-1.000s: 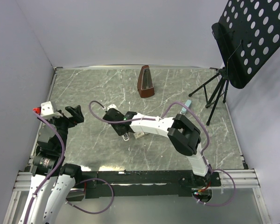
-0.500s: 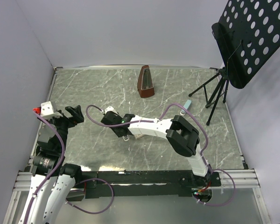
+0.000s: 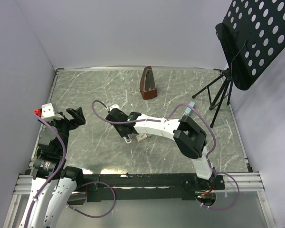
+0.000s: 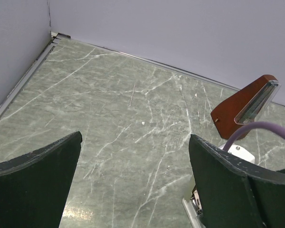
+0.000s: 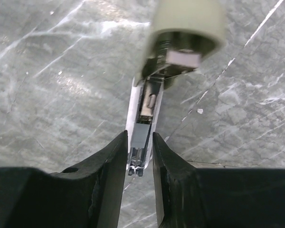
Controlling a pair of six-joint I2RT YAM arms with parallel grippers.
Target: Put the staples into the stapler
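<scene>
Shows grey staples (image 5: 143, 134) apparently seated in open stapler (image 5: 132, 104) rail on tabletop (image 5: 47, 71), flanked by narrow right hand (image 5: 139, 142); cannot tell whether gripping. Shows left hand (image 4: 133, 142) wide, empty. Likely leaves only closing.

grey-green white-veined marble table (image 3: 95, 90), reddish-brown metronome (image 3: 148, 84), black perforated music stand (image 3: 242, 71), white stapler (image 5: 145, 102)

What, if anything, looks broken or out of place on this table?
Only the stapler stands out: its cream top is swung up off the metal track, which lies exposed between the fingers of the right gripper. It looks opened for loading rather than broken. Nothing seems spilled.
</scene>
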